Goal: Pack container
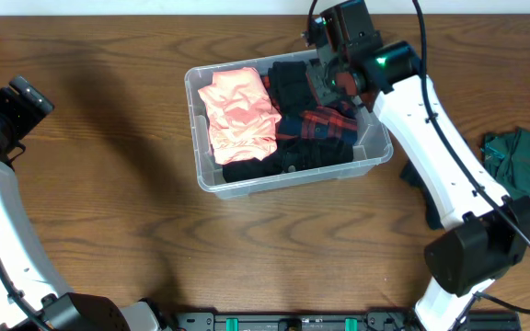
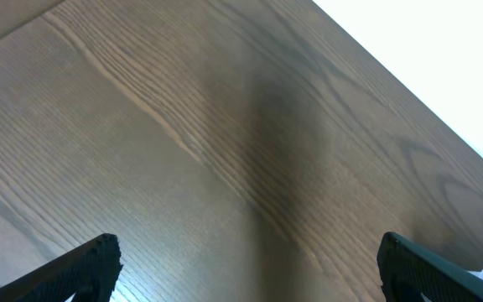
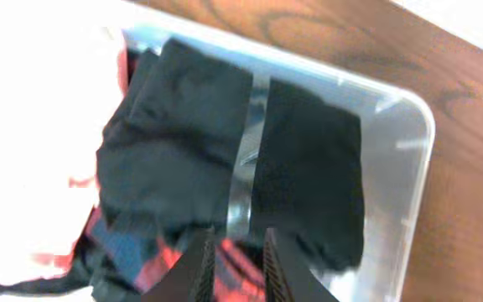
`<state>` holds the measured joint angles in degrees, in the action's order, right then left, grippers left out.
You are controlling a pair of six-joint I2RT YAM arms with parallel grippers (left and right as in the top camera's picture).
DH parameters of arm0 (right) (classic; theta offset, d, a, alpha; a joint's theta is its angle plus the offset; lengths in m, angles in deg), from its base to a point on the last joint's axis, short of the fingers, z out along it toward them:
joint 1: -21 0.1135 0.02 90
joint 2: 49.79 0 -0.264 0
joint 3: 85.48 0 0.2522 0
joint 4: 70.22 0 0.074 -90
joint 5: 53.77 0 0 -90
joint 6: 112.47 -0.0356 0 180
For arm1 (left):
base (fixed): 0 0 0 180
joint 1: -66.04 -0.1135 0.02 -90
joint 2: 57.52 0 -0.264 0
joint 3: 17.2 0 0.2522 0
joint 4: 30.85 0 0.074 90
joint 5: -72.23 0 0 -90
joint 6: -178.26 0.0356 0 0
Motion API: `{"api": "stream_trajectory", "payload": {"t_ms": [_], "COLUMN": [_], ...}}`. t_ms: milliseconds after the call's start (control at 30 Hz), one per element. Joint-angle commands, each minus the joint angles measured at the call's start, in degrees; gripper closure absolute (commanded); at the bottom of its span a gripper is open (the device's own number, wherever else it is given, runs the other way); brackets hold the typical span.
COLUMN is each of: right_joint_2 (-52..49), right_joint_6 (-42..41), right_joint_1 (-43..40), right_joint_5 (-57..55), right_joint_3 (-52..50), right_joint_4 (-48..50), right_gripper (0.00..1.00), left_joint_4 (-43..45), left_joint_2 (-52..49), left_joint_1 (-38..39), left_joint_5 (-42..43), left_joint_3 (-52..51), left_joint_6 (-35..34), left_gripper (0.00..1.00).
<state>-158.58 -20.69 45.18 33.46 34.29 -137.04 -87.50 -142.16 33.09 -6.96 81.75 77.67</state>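
Observation:
The clear plastic container (image 1: 288,181) stands at the table's middle. It holds a pink garment (image 1: 239,112) on the left, folded black clothes (image 1: 293,83) at the back and a red-and-blue plaid cloth (image 1: 325,124) on the right. My right gripper (image 1: 325,87) hovers over the container's right half. In the right wrist view its fingertips (image 3: 238,239) stand a narrow gap apart just above the plaid cloth (image 3: 153,260), with two black pieces (image 3: 174,134) beyond them. My left gripper (image 2: 248,245) is wide open over bare wood at the far left (image 1: 26,97).
A dark green cloth (image 1: 523,161) lies crumpled on the table to the right of the container, beside the right arm. The container's rounded far corner (image 3: 409,143) is near the table's back edge.

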Motion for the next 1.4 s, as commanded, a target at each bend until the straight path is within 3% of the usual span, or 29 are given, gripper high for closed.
{"api": "stream_trajectory", "payload": {"t_ms": [0,433,700,767,967,1200,1367], "right_joint_2": [-3.8,-24.5,-19.6,-16.5,-3.3,10.0,15.3], "right_joint_6": [-0.9,-4.0,-4.3,-4.3,-5.2,-6.0,-6.0], "right_joint_1": [0.3,0.3,0.2,0.1,-1.0,-7.3,-18.0], "right_joint_5": [0.2,4.9,5.2,5.2,5.1,5.2,5.8], "right_joint_3": [0.0,0.0,0.1,0.1,0.1,0.1,0.1], "right_joint_4": [2.2,1.7,0.9,0.3,-2.5,-11.5,-20.1], "right_gripper": [0.81,0.84,0.83,0.75,0.35,0.01,0.01], "left_joint_4": [0.2,0.1,0.2,0.1,0.1,0.2,0.1], "left_joint_2": [-0.3,-0.3,-0.3,-0.3,-0.3,-0.3,-0.3], "left_joint_1": [-0.2,-0.2,-0.2,-0.2,-0.2,-0.2,-0.2], "left_joint_5": [0.5,0.5,0.5,0.5,0.5,0.5,0.5], "left_joint_3": [0.0,0.0,0.0,0.0,0.0,0.0,0.0], "left_joint_6": [0.5,0.5,0.5,0.5,0.5,0.5,0.5], "left_gripper": [0.02,0.02,0.02,0.02,0.02,0.02,0.02]}}
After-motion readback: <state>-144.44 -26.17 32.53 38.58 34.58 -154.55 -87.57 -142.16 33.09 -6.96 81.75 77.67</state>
